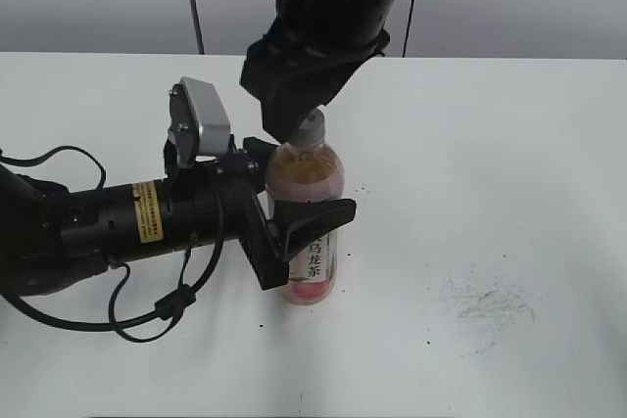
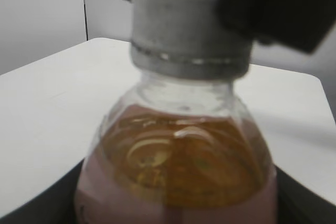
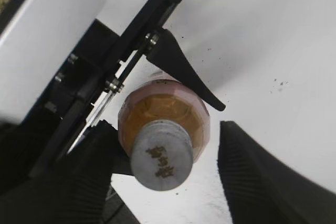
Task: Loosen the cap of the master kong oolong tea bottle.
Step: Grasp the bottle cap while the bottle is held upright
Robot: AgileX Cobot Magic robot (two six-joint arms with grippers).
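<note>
The master kong oolong tea bottle (image 1: 312,178) stands upright on the white table, amber tea above a pink label. My left gripper (image 1: 294,198) is shut on the bottle's body from the left; in the left wrist view the bottle (image 2: 178,166) fills the space between the jaws (image 2: 178,205). The grey-white cap (image 1: 312,129) sits on the neck. My right gripper (image 3: 168,177) hangs over it, open, with a finger on each side of the cap (image 3: 161,155). Its left finger is close to the cap and its right finger stands clearly apart. The cap also shows in the left wrist view (image 2: 184,35).
Dark scuff marks (image 1: 490,305) lie on the table (image 1: 509,144) to the bottle's right. A black cable (image 1: 147,312) loops beside the left arm at the front left. A thin pole (image 1: 196,7) stands behind the table's far edge.
</note>
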